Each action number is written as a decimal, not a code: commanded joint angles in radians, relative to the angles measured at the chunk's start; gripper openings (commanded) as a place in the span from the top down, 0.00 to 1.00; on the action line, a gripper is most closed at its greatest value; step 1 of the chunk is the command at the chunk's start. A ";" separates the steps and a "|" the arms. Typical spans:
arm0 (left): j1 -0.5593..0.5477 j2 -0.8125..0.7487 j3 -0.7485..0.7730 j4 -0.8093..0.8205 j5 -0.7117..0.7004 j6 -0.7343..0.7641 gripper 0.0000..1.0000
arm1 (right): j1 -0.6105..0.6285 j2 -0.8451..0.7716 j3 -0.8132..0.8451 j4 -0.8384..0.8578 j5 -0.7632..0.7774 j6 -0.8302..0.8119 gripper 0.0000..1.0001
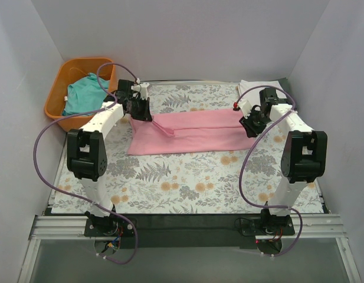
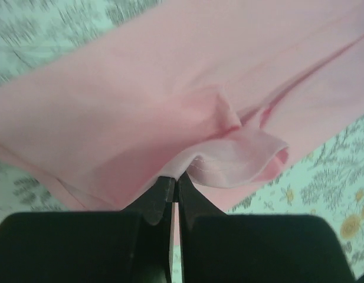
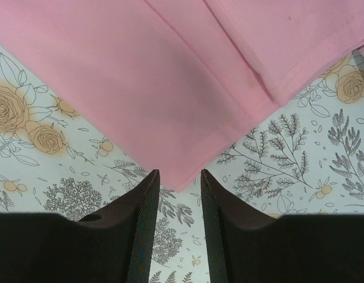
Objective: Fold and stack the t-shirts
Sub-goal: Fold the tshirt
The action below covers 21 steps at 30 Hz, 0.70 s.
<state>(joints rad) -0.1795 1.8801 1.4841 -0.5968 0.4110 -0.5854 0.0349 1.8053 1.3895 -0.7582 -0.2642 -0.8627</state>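
The pink t-shirt (image 1: 193, 131) lies folded into a long band across the far middle of the floral table cloth (image 1: 187, 183). My left gripper (image 1: 140, 112) is at its left end, shut on a pinched fold of the pink cloth (image 2: 229, 159). My right gripper (image 1: 251, 125) is at its right end, open, with a corner of the pink shirt (image 3: 187, 171) lying just ahead of the gap between the fingers. The teal t-shirt (image 1: 82, 94) lies crumpled in the orange basket (image 1: 56, 100). A white t-shirt (image 1: 252, 88) lies at the back right, partly hidden by the right arm.
The orange basket stands at the back left corner. White walls close in the left, back and right sides. A dark cloth edge (image 1: 283, 82) shows beside the white shirt. A purple cable (image 1: 49, 153) loops off the left arm.
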 commanded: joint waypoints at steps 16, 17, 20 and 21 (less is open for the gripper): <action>0.066 0.127 0.165 0.026 -0.029 -0.017 0.62 | 0.014 0.020 0.040 -0.007 -0.026 0.004 0.63; 0.066 0.110 0.118 0.026 -0.028 -0.016 0.62 | 0.017 0.019 0.039 -0.007 -0.029 0.005 0.63; 0.066 0.030 0.038 0.019 -0.040 -0.021 0.61 | 0.029 0.028 0.036 -0.007 -0.030 0.010 0.65; 0.066 -0.002 -0.017 0.017 -0.047 -0.021 0.57 | 0.040 0.041 0.037 -0.006 -0.030 0.011 0.66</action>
<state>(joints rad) -0.1196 2.0220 1.5410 -0.5701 0.3862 -0.6136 0.0525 1.8328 1.3930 -0.7586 -0.2661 -0.8623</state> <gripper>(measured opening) 0.398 0.349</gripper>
